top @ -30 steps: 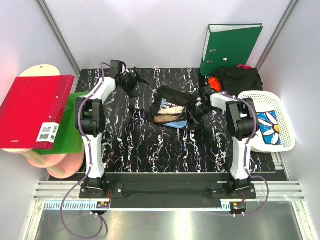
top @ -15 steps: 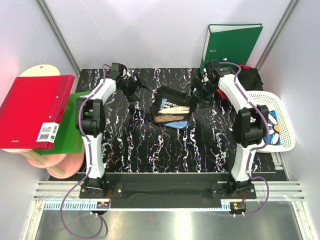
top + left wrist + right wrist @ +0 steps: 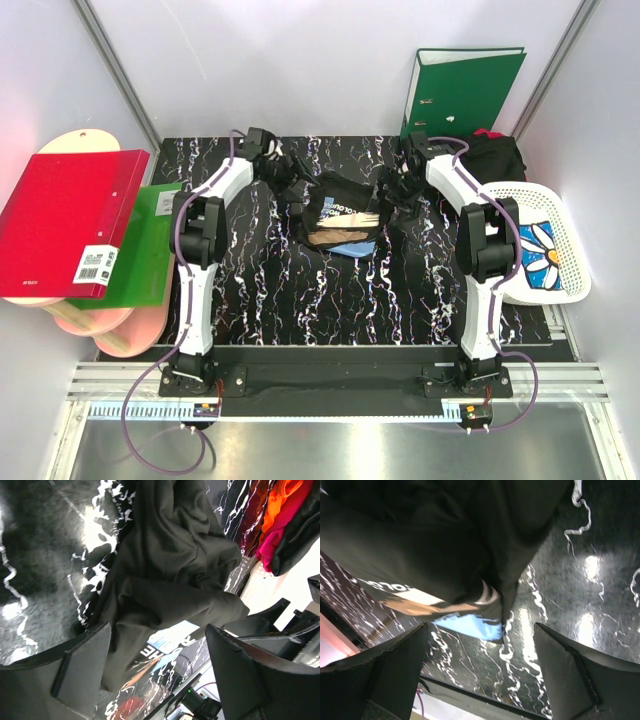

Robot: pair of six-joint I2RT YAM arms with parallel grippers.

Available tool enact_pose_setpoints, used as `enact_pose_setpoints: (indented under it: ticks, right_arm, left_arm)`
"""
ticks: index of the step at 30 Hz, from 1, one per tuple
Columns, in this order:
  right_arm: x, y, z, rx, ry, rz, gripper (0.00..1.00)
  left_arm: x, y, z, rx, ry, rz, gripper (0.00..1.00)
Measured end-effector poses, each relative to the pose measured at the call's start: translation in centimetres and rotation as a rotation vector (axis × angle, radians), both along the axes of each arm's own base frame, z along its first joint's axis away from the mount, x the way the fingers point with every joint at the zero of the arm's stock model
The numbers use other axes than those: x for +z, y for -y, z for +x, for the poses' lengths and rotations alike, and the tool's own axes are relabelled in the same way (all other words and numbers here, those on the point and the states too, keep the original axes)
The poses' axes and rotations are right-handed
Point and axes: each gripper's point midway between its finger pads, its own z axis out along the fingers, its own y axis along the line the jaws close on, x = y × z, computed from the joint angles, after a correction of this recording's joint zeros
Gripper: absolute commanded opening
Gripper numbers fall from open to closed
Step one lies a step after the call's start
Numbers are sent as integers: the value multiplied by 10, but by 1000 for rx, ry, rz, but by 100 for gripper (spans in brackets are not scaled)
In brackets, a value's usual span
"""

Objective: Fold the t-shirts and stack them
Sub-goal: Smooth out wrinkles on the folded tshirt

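A crumpled black t-shirt [image 3: 340, 205] with a white, tan and blue print lies mid-table. My left gripper [image 3: 290, 185] is at its left edge, open. In the left wrist view the black cloth [image 3: 165, 590] bunches just ahead of and partly between the wide-spread fingers [image 3: 82, 665], which do not pinch it. My right gripper [image 3: 393, 195] is at the shirt's right edge, open. The right wrist view shows the printed hem [image 3: 465, 615] ahead of its empty jaws. More dark t-shirts [image 3: 495, 155] are heaped at the back right, and an orange-red one [image 3: 290, 500] shows in the left wrist view.
A green ring binder [image 3: 462, 90] leans on the back wall. A white lattice basket [image 3: 520, 190] stands at the right edge. Off the table on the left are a red binder [image 3: 65, 225], a green board [image 3: 145, 250] and pink boards [image 3: 110, 325].
The right arm swung from the shirt's lower right, up past the back, and down to its right edge. The left gripper moved right, towards the shirt's left edge.
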Motion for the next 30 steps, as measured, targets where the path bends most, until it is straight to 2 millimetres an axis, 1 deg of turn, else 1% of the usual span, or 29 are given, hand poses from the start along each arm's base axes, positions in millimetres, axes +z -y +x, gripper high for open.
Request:
enact_pose_setpoints:
  ticks: [2, 3, 5, 6, 7, 9, 10, 11, 12, 13, 14, 15, 16, 17, 19, 22, 27, 30]
  right_arm:
    - [3, -2, 7, -11, 23, 9, 89]
    - [4, -3, 9, -16, 33, 13, 88]
    - [6, -5, 16, -26, 58, 22, 83]
    - [7, -5, 19, -30, 67, 25, 76]
    - [8, -6, 23, -33, 78, 29, 71]
    - [10, -9, 31, -43, 100, 40, 68]
    - [10, -10, 36, -53, 110, 48, 67]
    - [9, -12, 40, -59, 119, 53, 67]
    - [8, -12, 43, -65, 124, 57, 66]
    - [6, -13, 45, -73, 125, 61, 63]
    - [4, -14, 48, -79, 127, 64, 57]
    - [1, -15, 51, -85, 127, 68, 50]
    - [-2, -16, 53, -91, 126, 70, 32]
    - [-5, -16, 54, -94, 125, 72, 21]
    - [-9, -18, 58, -101, 128, 78, 4]
    - [-9, -20, 62, -105, 140, 89, 0]
    - [-7, -21, 66, -108, 162, 99, 0]
    - [-6, -21, 63, -106, 163, 104, 0]
  left_arm:
    - [1, 2, 2, -1, 4, -2, 73]
    - [3, 3, 3, 2, 7, -4, 63]
    - [6, 3, 7, 11, 13, -11, 51]
    - [8, 2, 9, 13, 20, -14, 45]
    - [9, 3, 11, 18, 22, -17, 27]
    - [8, 4, 13, 23, 22, -22, 15]
    - [6, 4, 14, 22, 25, -21, 6]
    - [5, 3, 15, 25, 23, -23, 1]
    - [3, 4, 16, 31, 16, -26, 0]
    - [1, 4, 16, 32, 13, -26, 0]
    - [-2, 4, 16, 33, 9, -26, 0]
    - [-5, 4, 17, 33, 7, -26, 0]
    - [-8, 5, 18, 34, 6, -26, 0]
    - [-10, 5, 19, 34, 6, -27, 0]
    - [-14, 5, 19, 35, -2, -26, 0]
    - [-16, 5, 19, 36, -6, -27, 0]
    - [-14, 6, 20, 34, -1, -30, 0]
    - [-14, 6, 20, 34, 0, -31, 0]
